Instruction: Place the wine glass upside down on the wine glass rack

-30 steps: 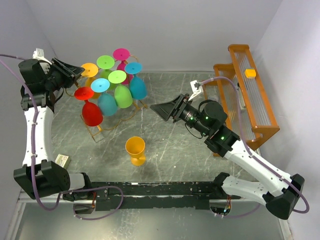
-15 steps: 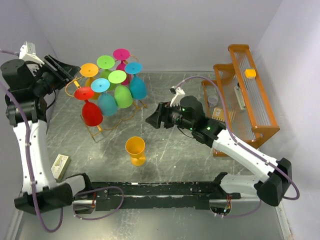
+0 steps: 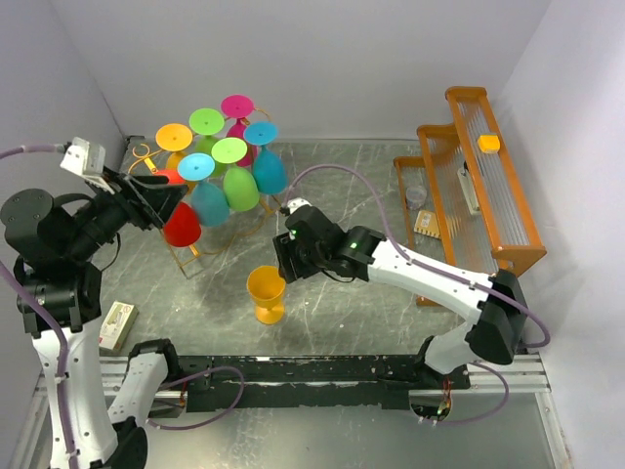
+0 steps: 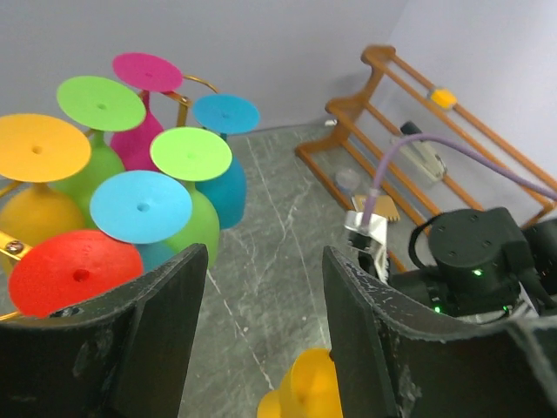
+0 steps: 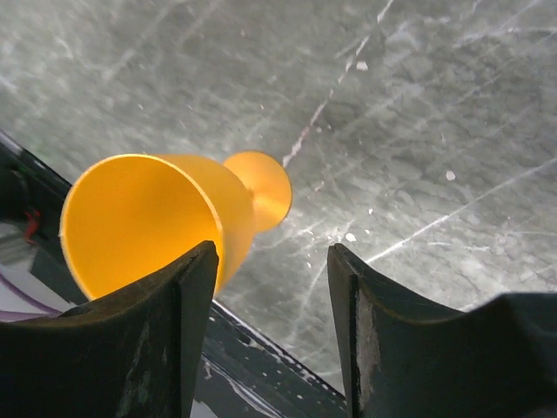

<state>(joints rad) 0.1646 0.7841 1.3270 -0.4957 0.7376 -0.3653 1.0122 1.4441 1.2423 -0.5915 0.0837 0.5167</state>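
Note:
An orange-yellow wine glass (image 3: 265, 293) stands upright on the grey table, alone in front of the arms. The gold wire wine glass rack (image 3: 144, 154) at the back left carries several coloured glasses hung upside down. My right gripper (image 3: 280, 262) hovers just above and behind the glass's rim, open. In the right wrist view the wine glass (image 5: 148, 222) lies left of centre and its stem and foot reach partly into the gap between the right gripper's fingers. My left gripper (image 3: 166, 202) is open beside the red glass (image 3: 181, 225). The left wrist view shows the left gripper (image 4: 264, 261) empty.
A bulky orange-brown wooden slatted rack (image 3: 488, 186) stands at the right with a small yellow block (image 3: 489, 143) on it. A small box (image 3: 117, 324) lies at the left near edge. The black rail (image 3: 312, 376) runs along the front.
My right arm has swung left and down to the orange-yellow glass, its jaws narrowing a little. My left arm has drawn back from the rack's far-left side towards the front, its jaws opening wider.

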